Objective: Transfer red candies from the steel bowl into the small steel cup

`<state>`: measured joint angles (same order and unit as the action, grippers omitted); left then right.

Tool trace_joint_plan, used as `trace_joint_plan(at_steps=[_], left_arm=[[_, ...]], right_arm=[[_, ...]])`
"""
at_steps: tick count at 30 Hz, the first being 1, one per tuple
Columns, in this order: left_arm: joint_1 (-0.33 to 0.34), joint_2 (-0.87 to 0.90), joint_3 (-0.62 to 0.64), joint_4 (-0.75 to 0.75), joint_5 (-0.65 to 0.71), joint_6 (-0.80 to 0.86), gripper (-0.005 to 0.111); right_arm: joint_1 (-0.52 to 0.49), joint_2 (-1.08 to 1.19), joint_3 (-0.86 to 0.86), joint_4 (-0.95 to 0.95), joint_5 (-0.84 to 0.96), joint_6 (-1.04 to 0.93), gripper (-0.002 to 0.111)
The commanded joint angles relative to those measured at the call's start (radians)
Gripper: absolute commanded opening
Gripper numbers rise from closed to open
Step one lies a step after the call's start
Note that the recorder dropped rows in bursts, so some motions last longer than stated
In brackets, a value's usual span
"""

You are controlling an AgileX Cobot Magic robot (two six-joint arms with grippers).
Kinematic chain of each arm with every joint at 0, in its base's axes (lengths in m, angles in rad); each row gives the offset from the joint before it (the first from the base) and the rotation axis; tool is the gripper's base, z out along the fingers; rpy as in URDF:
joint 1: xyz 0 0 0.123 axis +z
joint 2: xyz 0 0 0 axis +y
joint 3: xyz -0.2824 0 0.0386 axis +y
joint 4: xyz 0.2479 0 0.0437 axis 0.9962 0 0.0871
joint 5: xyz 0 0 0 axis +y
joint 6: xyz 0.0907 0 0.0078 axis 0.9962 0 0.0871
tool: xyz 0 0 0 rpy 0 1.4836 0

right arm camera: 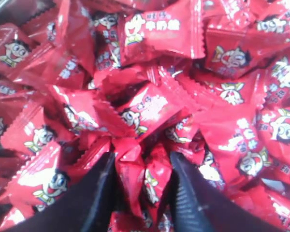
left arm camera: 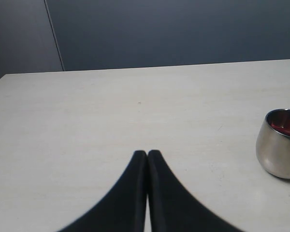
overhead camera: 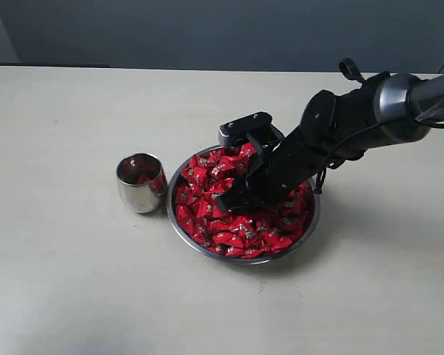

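the right jaws stand partway apart, tips down in the heap of red candies (right arm camera: 150,111). their fingers (right arm camera: 99,198), black, sit either side of one crumpled red wrapper that fills the gap between them. both fingers look to touch it, but whether it is truly pinched i cannot tell. all round them lie more candies, each printed with a small cartoon face. in the exterior view the right arm (overhead camera: 355,118) slants down from the right into the steel bowl (overhead camera: 244,261), which is heaped with candies nearly to its rim and sits on the pale surface (overhead camera: 74,296). the small steel cup (overhead camera: 137,194) stands upright just beside the bowl, on its left in that view, with a little red showing inside. the left jaws are pressed together and hold nothing, their fingers (left arm camera: 135,193) above bare surface, the cup well away from them and off to one side.
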<state>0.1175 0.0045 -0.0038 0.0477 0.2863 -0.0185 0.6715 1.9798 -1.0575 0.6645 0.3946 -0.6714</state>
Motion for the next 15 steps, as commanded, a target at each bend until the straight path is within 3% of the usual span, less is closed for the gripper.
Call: trace_joint_plan(at_steps=[1, 10, 15], left_arm=[[0.001, -0.004, 0.004, -0.002, -0.002, -0.001, 0.000], [0.001, -0.004, 0.004, -0.002, -0.002, -0.001, 0.000], [0.001, -0.004, 0.004, -0.002, -0.002, -0.001, 0.000]], right_arm=[[-0.001, -0.004, -0.003, -0.014, 0.005, 0.000, 0.023], [-0.001, -0.017, -0.003, -0.014, 0.010, 0.000, 0.025], [-0.001, -0.017, -0.005, -0.014, 0.021, -0.002, 0.049]])
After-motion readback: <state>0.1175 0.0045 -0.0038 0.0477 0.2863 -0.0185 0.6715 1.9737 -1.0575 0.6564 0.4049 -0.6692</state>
